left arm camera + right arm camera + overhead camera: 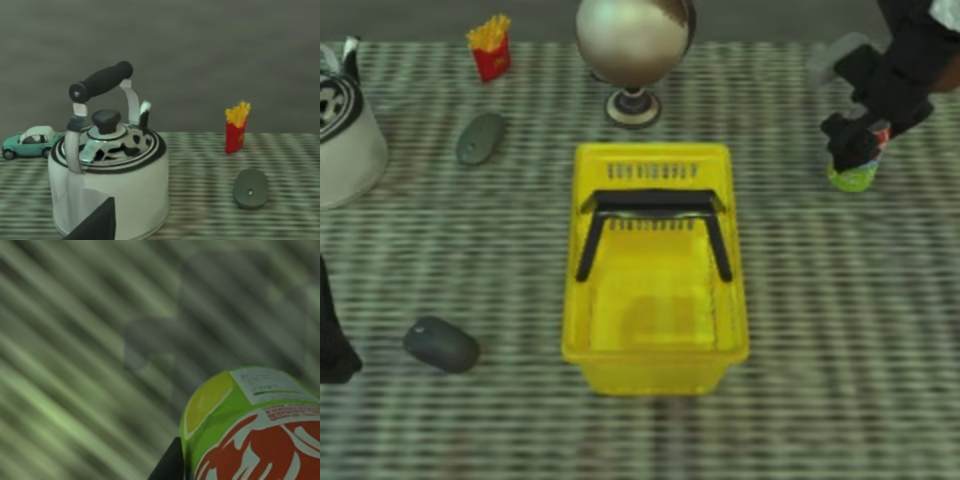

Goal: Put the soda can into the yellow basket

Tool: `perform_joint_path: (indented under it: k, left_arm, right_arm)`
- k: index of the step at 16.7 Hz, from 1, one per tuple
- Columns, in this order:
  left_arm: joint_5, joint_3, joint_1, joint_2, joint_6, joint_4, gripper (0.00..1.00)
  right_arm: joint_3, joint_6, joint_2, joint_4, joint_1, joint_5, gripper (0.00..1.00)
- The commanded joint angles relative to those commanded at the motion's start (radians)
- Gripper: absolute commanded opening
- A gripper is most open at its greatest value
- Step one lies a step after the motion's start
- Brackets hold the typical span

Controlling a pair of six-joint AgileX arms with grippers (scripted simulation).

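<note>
The soda can, red above and lime-green below, is at the table's far right, tilted with its green end showing under my right gripper. That gripper is shut on it. In the right wrist view the can fills the near corner, and one black finger lies against its side. The striped cloth below it carries a soft shadow. The yellow basket stands open in the middle of the table, with its black handle folded across. My left gripper is parked at the left edge, with one finger in view.
A black-and-white kettle stands at the far left with a teal toy car behind it. A fries box, a grey-green mouse and a globe on a stand sit along the back. A dark mouse lies front left.
</note>
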Motion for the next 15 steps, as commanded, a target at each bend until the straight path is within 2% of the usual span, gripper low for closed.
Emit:
perform_joint_path:
  k: [2,4,15]
  left_arm:
    - [0.000,0.000,0.000,0.000,0.000,0.000,1.00]
    - [0.000,0.000,0.000,0.000,0.000,0.000,1.00]
    - [0.000,0.000,0.000,0.000,0.000,0.000,1.00]
  right_arm:
    - [-0.069,0.046,-0.026,0.149,0.015,-0.079,0.00]
    - [-0.153,0.101,-0.063,0.332,0.033,-0.172,0.00]
    - [-0.725,0.442,-0.374,1.544,0.153,-0.761,0.00]
